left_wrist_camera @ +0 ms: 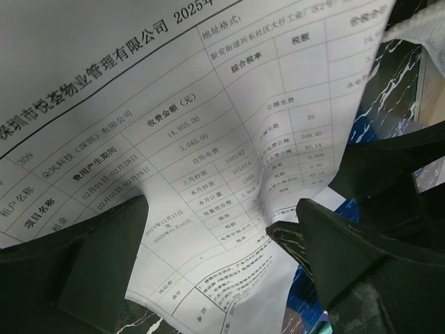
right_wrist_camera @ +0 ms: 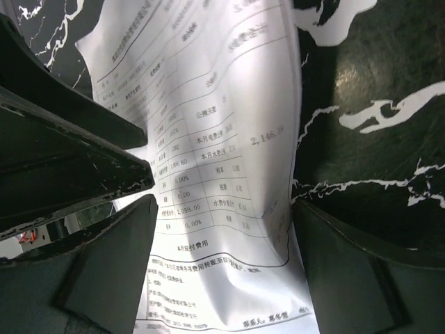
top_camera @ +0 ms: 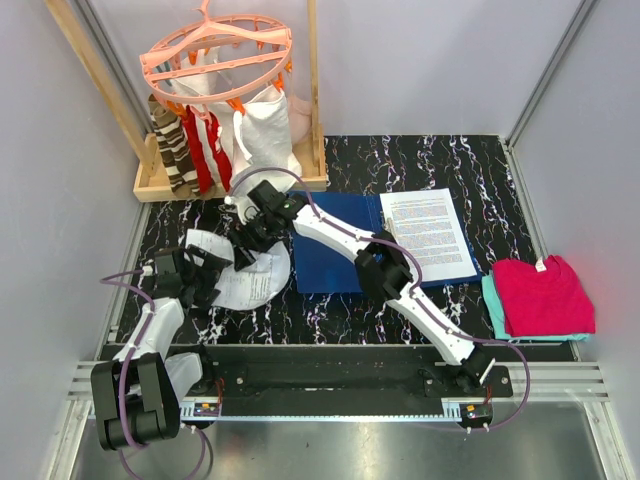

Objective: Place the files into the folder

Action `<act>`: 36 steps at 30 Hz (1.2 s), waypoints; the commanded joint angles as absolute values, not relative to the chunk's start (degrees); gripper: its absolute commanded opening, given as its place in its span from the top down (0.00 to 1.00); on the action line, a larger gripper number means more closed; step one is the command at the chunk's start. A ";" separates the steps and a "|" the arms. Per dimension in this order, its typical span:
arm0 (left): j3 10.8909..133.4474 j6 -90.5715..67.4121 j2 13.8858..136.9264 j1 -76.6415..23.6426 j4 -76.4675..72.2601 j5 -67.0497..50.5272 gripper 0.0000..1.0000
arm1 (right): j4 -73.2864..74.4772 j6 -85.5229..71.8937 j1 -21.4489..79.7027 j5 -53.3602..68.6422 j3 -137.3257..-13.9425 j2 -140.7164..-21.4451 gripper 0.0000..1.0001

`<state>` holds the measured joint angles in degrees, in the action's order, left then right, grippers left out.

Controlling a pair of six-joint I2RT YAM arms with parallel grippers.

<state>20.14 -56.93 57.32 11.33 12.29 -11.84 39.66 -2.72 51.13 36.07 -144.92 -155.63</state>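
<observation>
The blue folder point(top_camera: 335, 255) lies open mid-table, with a printed white sheet point(top_camera: 428, 232) on its right half. Another file sheet point(top_camera: 250, 280) lies crumpled on the table left of the folder. My left gripper point(top_camera: 212, 272) is at its left side and my right gripper point(top_camera: 252, 235) at its far side. In the left wrist view the sheet point(left_wrist_camera: 174, 118) bulges between the open fingers of my left gripper point(left_wrist_camera: 222, 209). In the right wrist view the sheet point(right_wrist_camera: 222, 139) runs between the open fingers of my right gripper point(right_wrist_camera: 224, 202), its right edge against one finger point(right_wrist_camera: 334, 264).
A wooden rack point(top_camera: 160, 180) with a pink clip hanger point(top_camera: 215, 55), striped socks and a white cloth bag point(top_camera: 265, 130) stands at the back left. Folded magenta cloth point(top_camera: 545, 290) on teal cloth lies at the right edge. The table is black marble.
</observation>
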 commanded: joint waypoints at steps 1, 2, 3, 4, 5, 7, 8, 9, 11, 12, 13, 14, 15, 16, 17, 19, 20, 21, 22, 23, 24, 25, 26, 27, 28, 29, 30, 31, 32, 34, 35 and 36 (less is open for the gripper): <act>20.30 -54.23 58.27 11.60 13.27 -9.40 0.01 | 38.67 -5.97 51.94 35.60 -142.04 -149.07 0.12; 20.91 -53.79 58.36 11.60 13.62 -9.23 0.01 | 38.58 -6.76 51.86 35.60 -141.51 -148.63 0.12; 21.35 -53.53 58.36 11.51 13.88 -9.05 0.01 | 38.58 -8.33 51.86 35.68 -140.89 -148.36 0.13; 21.62 -53.26 58.27 11.60 14.23 -8.97 0.01 | 38.58 -9.05 51.77 35.68 -139.67 -148.01 0.13; 22.32 -52.74 58.27 11.60 14.41 -8.88 0.01 | 38.41 -9.84 51.85 35.42 -139.14 -147.75 0.13; 22.94 -51.95 58.01 11.60 14.94 -8.70 0.01 | 37.89 -11.60 51.86 34.45 -137.21 -146.78 0.13; 23.46 -50.99 58.01 11.60 15.29 -8.61 0.01 | 37.53 -12.12 51.94 34.19 -136.50 -146.43 0.13; 24.25 -50.45 57.92 11.60 16.16 -8.18 0.01 | 36.40 -13.17 51.94 33.84 -135.10 -145.56 0.13; 24.87 -49.23 57.13 11.51 16.96 -7.39 0.01 | 35.60 -13.80 51.86 33.66 -134.65 -145.11 0.12; 25.13 -48.87 56.87 11.60 17.31 -6.34 0.01 | 35.51 -13.97 51.86 33.49 -135.00 -144.93 0.12; 25.22 -48.52 56.00 11.60 17.84 -5.81 0.01 | 35.51 -13.89 51.86 33.49 -135.09 -144.84 0.12; 25.22 -48.25 55.73 11.51 18.10 -5.37 0.01 | 35.51 -13.80 51.86 33.31 -135.17 -144.76 0.12; 25.14 -48.08 55.37 11.60 18.37 -4.58 0.01 | 35.51 -13.62 51.86 33.05 -135.26 -144.67 0.12; 25.05 -48.08 55.02 11.60 18.54 -4.40 0.01 | 35.51 -13.45 51.94 32.96 -135.26 -144.67 0.12; 24.96 -47.90 54.85 11.51 18.46 -4.31 0.01 | 35.51 -13.27 51.86 32.87 -135.18 -144.67 0.12; 24.96 -47.73 54.93 11.60 19.25 -4.22 0.01 | 35.33 -13.27 51.86 32.78 -135.26 -145.02 0.12; 25.05 -47.72 54.93 11.60 19.42 -3.87 0.01 | 35.33 -13.45 51.77 33.13 -135.44 -145.28 0.12; 24.96 -47.64 54.84 11.51 19.68 -3.78 0.01 | 35.33 -13.53 51.85 33.31 -135.79 -145.54 0.12; 24.79 -47.64 54.67 11.60 19.77 -3.52 0.01 | 35.42 -13.54 51.86 33.40 -135.97 -145.55 0.12; 24.61 -47.72 54.58 11.60 19.86 -3.34 0.01 | 35.33 -13.62 51.77 33.31 -136.05 -145.63 0.12; 24.44 -47.81 54.32 11.60 19.69 -3.25 0.01 | 35.16 -13.54 51.77 33.14 -136.14 -145.63 0.12; 24.26 -48.07 54.23 11.60 19.77 -3.08 0.01 | 35.16 -13.54 51.77 33.05 -136.32 -145.72 0.12; 24.17 -48.16 54.05 11.60 19.69 -2.99 0.01 | 35.16 -13.36 51.77 32.79 -136.58 -145.90 0.11; 24.17 -48.25 53.88 11.60 19.69 -2.99 0.01 | 35.16 -13.19 51.77 32.70 -137.28 -146.59 0.11; 24.17 -48.34 53.79 11.60 19.51 -3.08 0.01 | 35.24 -13.01 51.68 32.43 -137.55 -146.86 0.11; 24.08 -48.51 53.70 11.60 19.42 -3.25 0.01 | 35.07 -12.75 51.68 31.47 -137.90 -147.13 0.09; 24.00 -48.60 53.53 11.60 19.25 -3.43 0.01 | 34.89 -12.66 51.77 30.94 -138.25 -147.82 0.09; 23.99 -48.52 53.44 11.51 18.99 -3.69 0.01 | 34.98 -12.57 51.77 30.59 -138.69 -148.27 0.09; 23.91 -48.60 53.52 11.51 18.81 -3.87 0.01 | 34.89 -12.66 51.85 29.98 -139.65 -148.79 0.09; 23.91 -48.69 53.96 11.60 18.63 -3.78 0.01 | 34.81 -12.74 51.85 29.18 -140.27 -150.03 0.09; 23.91 -48.78 54.14 11.51 18.46 -3.61 0.01 | 34.80 -12.66 51.94 28.40 -140.80 -150.38 0.09; 23.56 -48.87 54.58 11.51 18.02 -3.69 0.01 | 34.63 -12.57 52.03 27.87 -141.06 -150.90 0.09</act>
